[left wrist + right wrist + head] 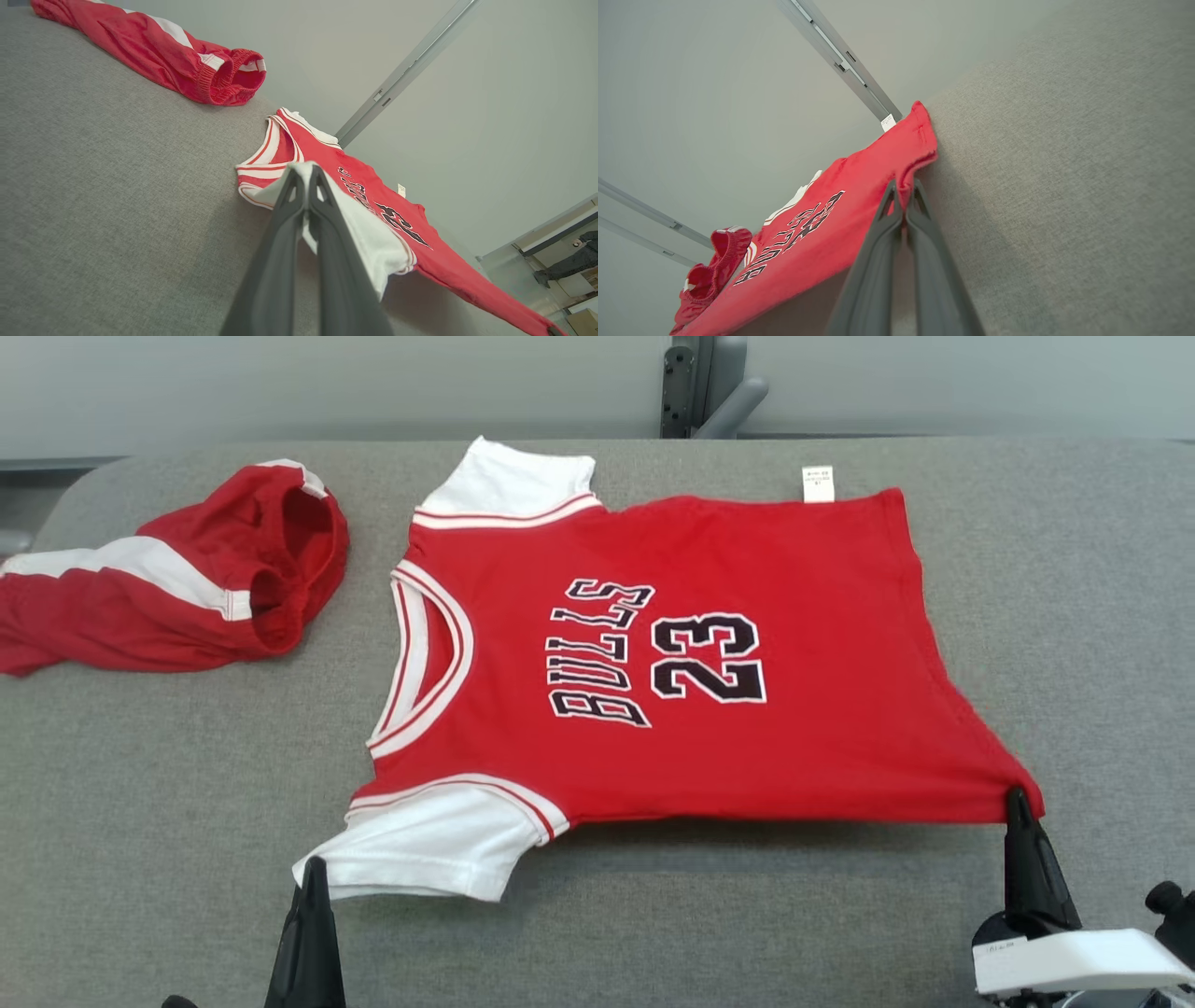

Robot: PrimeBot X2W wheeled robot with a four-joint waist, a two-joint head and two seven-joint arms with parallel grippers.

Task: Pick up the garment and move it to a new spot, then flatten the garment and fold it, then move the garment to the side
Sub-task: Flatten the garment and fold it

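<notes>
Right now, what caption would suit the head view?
Left pincer grips the jersey's white sleeve, right pincer its hem corner; red shorts lie aside.

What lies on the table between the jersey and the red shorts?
Nothing: bare grey table separates the jersey from the shorts, as the head view shows.

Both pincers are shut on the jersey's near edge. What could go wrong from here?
1. The left pincer grips only the tip of the white sleeve; a pull may slip it free.
2. The right pincer holds just one hem corner, so the jersey, its far side resting on the table, may drag and bunch.
3. The red shorts lie near the collar; a leftward move could snag them.
</notes>
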